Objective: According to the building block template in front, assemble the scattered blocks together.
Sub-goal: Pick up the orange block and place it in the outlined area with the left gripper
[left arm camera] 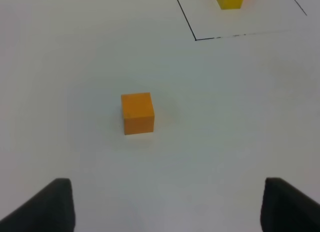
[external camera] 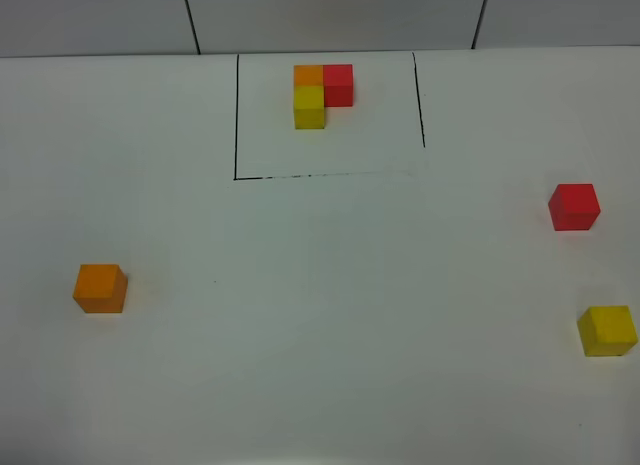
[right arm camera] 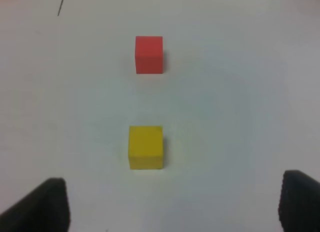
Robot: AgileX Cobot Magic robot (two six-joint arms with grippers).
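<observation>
1. the building block template (external camera: 323, 95) stood at the upper centre of the exterior high view, inside thin black lines (external camera: 236, 115) drawn on the white counter (external camera: 320, 315). its orange cube was at the corner, with red joined to the right of it and yellow joined below it.
2. the orange block (external camera: 100, 287) sat alone at the lower left of that view, well apart from the template.
3. the red block (external camera: 574, 206) sat near the right edge at mid-height. the yellow block (external camera: 607, 330) sat below it in the lower right, and the two were apart, not touching.
4. the left pincer (left arm camera: 175, 207) was spread wide with nothing between its dark fingers. the orange block lay ahead of it, untouched.
5. the right pincer (right arm camera: 175, 204) was likewise spread wide and empty. the yellow block lay nearer to it and the red block beyond, roughly in line, neither touched.
6. all three scattered blocks rested flat on the counter, none joined to another.
</observation>
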